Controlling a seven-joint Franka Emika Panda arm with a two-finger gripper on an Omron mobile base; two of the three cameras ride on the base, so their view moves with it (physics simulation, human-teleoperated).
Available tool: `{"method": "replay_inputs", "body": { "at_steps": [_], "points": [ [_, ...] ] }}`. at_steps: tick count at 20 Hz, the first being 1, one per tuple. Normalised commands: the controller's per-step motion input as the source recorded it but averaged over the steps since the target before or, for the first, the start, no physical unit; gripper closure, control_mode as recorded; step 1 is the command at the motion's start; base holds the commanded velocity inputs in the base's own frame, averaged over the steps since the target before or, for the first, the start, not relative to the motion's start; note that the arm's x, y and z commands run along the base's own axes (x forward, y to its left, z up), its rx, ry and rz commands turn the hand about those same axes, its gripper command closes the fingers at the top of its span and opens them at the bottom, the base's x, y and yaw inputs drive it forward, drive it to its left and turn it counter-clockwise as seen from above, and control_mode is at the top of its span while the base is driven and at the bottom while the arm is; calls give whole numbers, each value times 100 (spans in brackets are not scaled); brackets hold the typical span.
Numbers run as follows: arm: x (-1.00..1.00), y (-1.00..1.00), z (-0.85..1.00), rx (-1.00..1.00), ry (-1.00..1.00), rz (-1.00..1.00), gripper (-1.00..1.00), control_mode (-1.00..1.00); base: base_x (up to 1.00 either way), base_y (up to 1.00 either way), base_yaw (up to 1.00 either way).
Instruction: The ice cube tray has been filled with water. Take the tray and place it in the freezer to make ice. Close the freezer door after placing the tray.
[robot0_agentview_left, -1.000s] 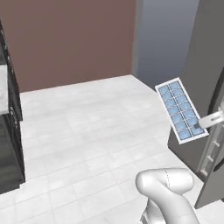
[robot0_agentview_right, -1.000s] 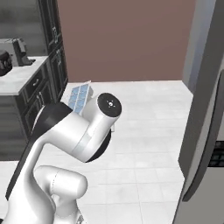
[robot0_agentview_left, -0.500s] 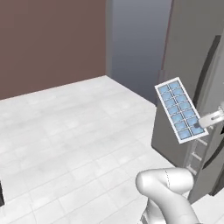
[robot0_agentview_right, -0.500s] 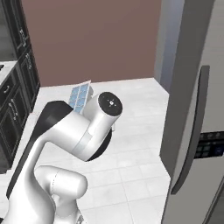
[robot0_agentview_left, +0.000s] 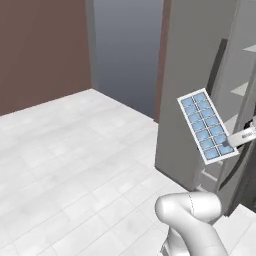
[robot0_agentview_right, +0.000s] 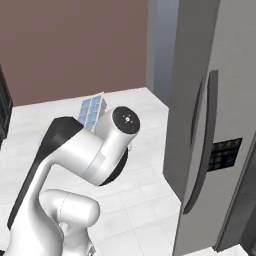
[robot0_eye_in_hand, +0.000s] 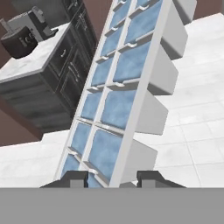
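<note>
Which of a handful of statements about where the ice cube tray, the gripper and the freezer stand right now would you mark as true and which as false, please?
1. The gripper is shut on one end of the ice cube tray. True.
2. The tray's cells are empty. False: each cell holds pale blue water.
3. The tray rests on a freezer shelf. False: it is held in the air in front of the freezer, tilted.
4. The freezer door with the black dispenser panel stands open. True: white shelves show beside it in the left base view.
5. The tray lies on the floor. False: it is carried well above the white tiles.
</note>
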Motion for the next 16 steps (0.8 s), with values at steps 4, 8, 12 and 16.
{"method": "replay_inputs", "body": {
  "at_steps": [4,8,12,16],
  "points": [
    [0,0,0,0,0,0,100,100,35,44,-36],
    [0,0,0,0,0,0,100,100,27,58,-39],
    [0,0,0,0,0,0,100,100,18,63,-41],
    [0,0,0,0,0,0,100,100,2,60,-41]
  ]
}}
